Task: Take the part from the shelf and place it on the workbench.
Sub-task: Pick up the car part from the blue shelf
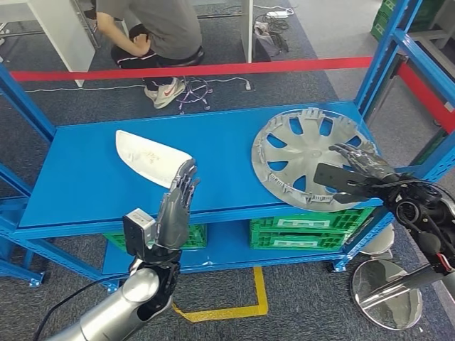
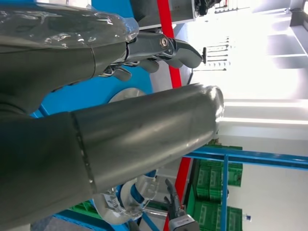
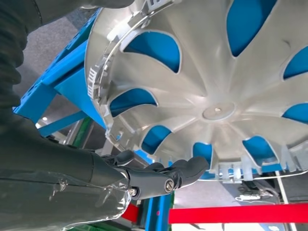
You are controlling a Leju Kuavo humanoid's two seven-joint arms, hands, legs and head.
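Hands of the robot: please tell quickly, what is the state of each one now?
Left hand: open, fingers apart, holding nothing.
Right hand: at the rim of the wheel cover; grip cannot be told.

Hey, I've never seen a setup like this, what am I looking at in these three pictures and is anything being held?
This is a humanoid robot with two silver arms and many-fingered hands. The wide picture is from its head, looking down at a blue metal shelf. The other two come from cameras at its wrists, so they look turned.

On the shelf lie a silver round plastic wheel cover and a white curved panel piece. Green crates sit on the level below, and a person sits behind red tape.

The right hand is at the wheel cover's near edge with fingers spread; whether it grips yet is unclear. The left hand is open, holding nothing, near the white piece.
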